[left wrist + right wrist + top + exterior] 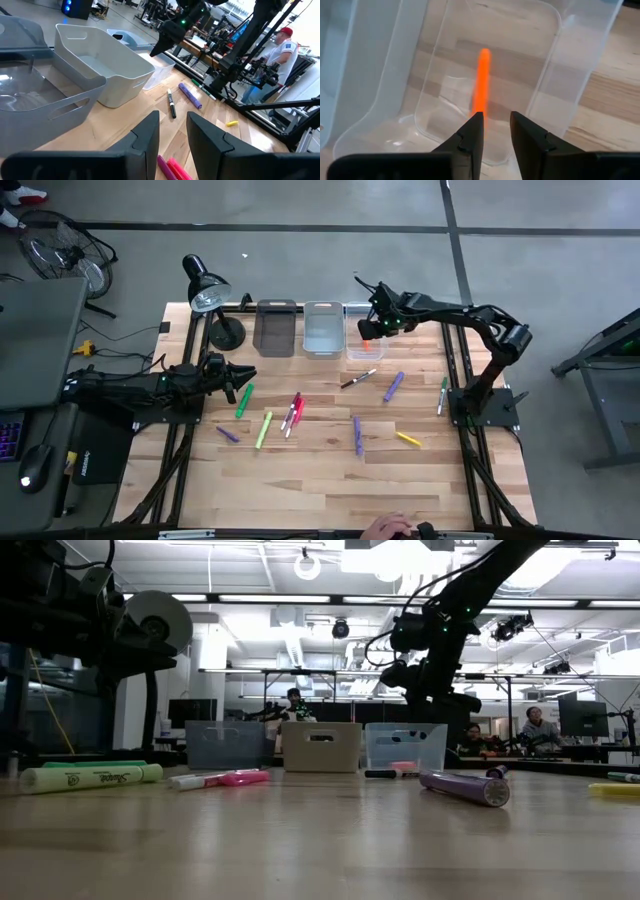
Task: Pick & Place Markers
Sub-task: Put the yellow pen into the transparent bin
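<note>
An orange marker point(481, 80) lies in the clear bin point(570, 60) at the far side, also showing in the low view point(403, 766). My right gripper point(496, 124) hovers open above that bin point(360, 348), touching nothing. My left gripper point(250, 375) is open and empty near the left edge, just left of a green marker point(244, 400). Several markers lie flat on the table: lime point(264, 428), red and pink point(293, 412), black-and-white point(358, 378), purple point(394, 386), another purple point(357, 434), yellow point(407, 439), green point(442, 395).
A dark grey bin point(276, 327) and a light grey bin point(323, 328) stand left of the clear bin along the far edge. A black desk lamp point(207, 290) stands at the far left corner. A person's hand point(388, 527) shows at the near edge.
</note>
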`<action>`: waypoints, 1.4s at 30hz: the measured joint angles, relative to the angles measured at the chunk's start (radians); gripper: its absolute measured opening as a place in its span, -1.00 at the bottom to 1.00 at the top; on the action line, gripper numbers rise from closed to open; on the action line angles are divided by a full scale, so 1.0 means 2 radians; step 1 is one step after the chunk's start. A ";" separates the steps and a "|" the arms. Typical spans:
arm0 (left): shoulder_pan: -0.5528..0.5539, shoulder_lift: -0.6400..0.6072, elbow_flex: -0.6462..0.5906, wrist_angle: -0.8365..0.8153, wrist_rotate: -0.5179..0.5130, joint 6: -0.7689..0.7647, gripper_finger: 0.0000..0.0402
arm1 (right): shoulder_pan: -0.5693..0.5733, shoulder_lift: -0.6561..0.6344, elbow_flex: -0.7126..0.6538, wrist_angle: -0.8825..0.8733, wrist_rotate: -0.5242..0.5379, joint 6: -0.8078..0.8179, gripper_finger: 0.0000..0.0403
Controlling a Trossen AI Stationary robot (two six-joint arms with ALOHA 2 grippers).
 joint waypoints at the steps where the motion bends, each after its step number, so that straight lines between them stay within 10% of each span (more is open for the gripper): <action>1: 0.000 0.000 0.000 0.000 0.000 0.000 -0.52 | 0.000 0.000 0.000 0.000 0.000 0.000 -0.55; 13: 0.000 0.000 0.000 0.000 0.000 0.000 -0.52 | 0.020 -0.071 0.000 0.001 -0.003 -0.071 -0.51; 23: 0.000 0.000 0.000 0.000 0.000 0.000 -0.52 | 0.119 -0.162 -0.004 -0.175 0.010 -0.145 -0.51; 42: 0.000 0.000 0.000 0.000 0.000 0.000 -0.52 | 0.325 -0.212 -0.184 -0.191 -0.086 -0.053 -0.51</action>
